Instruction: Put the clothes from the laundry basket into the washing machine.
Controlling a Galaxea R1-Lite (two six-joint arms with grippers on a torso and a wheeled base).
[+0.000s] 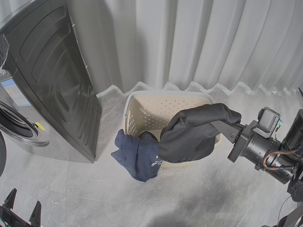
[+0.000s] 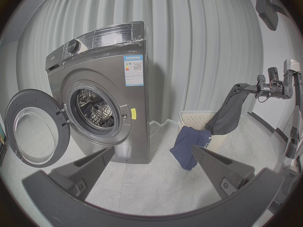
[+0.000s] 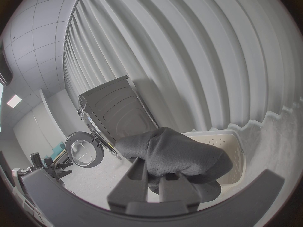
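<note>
The washing machine [image 1: 53, 79] stands at 9 o'clock with its door [image 2: 34, 128] swung wide; the drum mouth is cut off at the head view's edge. The left tool [image 1: 25, 199] waits at 7 o'clock, fingers apart and empty. It is the nearer arm to the machine. A navy garment [image 1: 139, 156] drapes over the laundry basket [image 1: 167, 93] rim. A grey garment [image 1: 192, 133] trails toward 8 o'clock from the right tool [image 1: 221, 125], which is clamped on its upper end. The carry runs toward 9 o'clock. The cloth hides whatever is in the basket's bottom.
</note>
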